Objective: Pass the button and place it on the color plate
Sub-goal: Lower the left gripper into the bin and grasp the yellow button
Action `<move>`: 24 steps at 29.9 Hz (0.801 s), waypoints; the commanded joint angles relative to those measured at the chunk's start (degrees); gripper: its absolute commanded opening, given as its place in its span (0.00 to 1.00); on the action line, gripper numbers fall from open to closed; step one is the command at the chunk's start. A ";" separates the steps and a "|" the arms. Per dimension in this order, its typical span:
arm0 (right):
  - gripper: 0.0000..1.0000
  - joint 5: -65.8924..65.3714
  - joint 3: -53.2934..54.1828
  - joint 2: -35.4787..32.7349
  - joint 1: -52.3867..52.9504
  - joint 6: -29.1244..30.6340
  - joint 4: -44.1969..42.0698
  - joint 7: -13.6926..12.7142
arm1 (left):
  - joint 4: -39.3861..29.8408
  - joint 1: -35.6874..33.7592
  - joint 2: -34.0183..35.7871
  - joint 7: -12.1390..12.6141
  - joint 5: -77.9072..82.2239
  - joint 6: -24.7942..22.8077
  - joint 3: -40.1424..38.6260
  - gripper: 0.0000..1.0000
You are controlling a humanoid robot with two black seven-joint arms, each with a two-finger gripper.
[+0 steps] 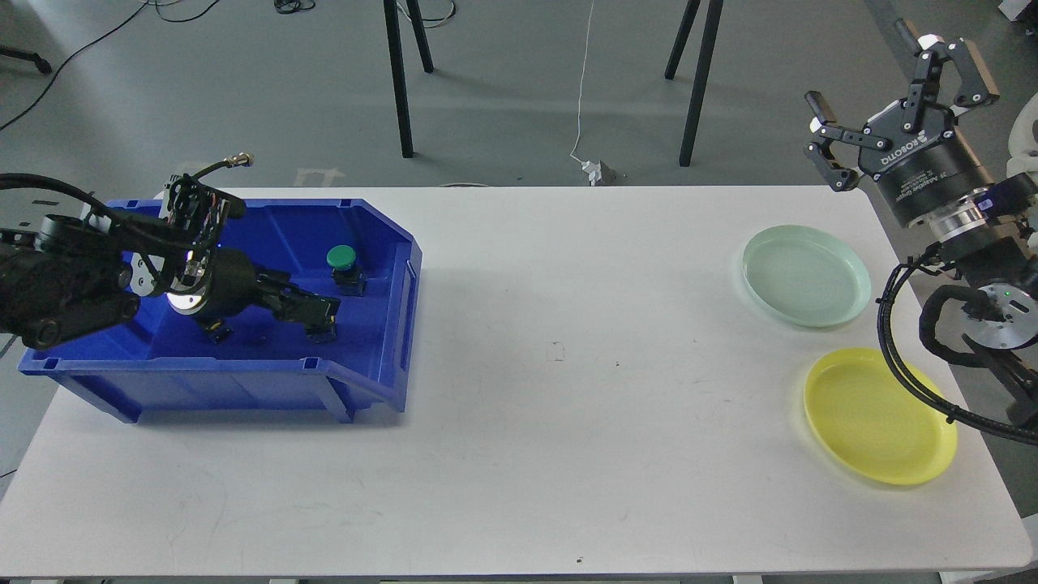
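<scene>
Green-capped push button (pixel 342 261) sits loose in blue plastic bin (pixel 243 381), beside my left gripper (pixel 322 318); its jaws open. Right gripper (pixel 896 93) spread open, raised near green plate (pixel 806 276), yellow plate (pixel 880 416), I judge for handover.

— Where is the left gripper (pixel 324 312)?
— Inside the blue bin (pixel 243 389), low over its floor, just beside the green button (pixel 341 258).
— Open or closed?
— Open; possibly something lies under it.
— And the right gripper (pixel 896 105)?
— Raised past the table (pixel 519 405) edge, fingers spread wide, above the pale green plate (pixel 807 276); the yellow plate (pixel 880 418) lies nearer.
</scene>
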 commanded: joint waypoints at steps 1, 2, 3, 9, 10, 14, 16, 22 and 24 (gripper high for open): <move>0.99 0.00 -0.01 0.00 -0.35 0.00 0.00 0.00 | 0.57 0.26 -0.08 0.00 0.00 -0.07 -0.04 0.98; 0.99 0.00 -0.01 0.00 -0.35 0.00 0.00 0.00 | 0.57 0.26 -0.08 0.00 0.00 -0.16 -0.04 0.98; 0.99 0.00 -0.01 0.00 -0.44 0.00 0.00 0.00 | 0.74 0.35 -0.08 0.00 0.00 -0.16 -0.04 0.98; 0.99 0.00 -0.01 -0.17 -0.87 0.00 0.00 0.00 | 1.62 1.75 -0.26 0.00 0.00 -0.34 -0.04 0.97; 0.99 0.00 -0.01 -0.26 -0.88 0.00 0.00 0.00 | 1.62 1.76 -0.26 0.00 0.00 -0.34 -0.13 0.97; 0.99 0.00 -0.01 -0.26 -1.14 0.00 -0.08 0.00 | 1.62 1.84 -0.26 0.00 0.00 -0.43 -0.39 0.96; 0.99 0.00 -0.01 -0.26 -1.23 0.00 0.00 0.00 | 1.62 2.45 -0.35 0.00 -0.09 -0.43 -0.48 0.96; 0.99 0.09 -0.01 -0.26 -1.23 0.00 0.00 0.00 | 3.73 4.04 -2.01 0.00 -0.09 -0.51 -1.71 0.93; 0.99 0.09 -0.01 -0.26 -1.23 0.00 0.00 0.00 | 4.08 4.30 -2.28 0.00 -0.09 -0.51 -1.71 0.91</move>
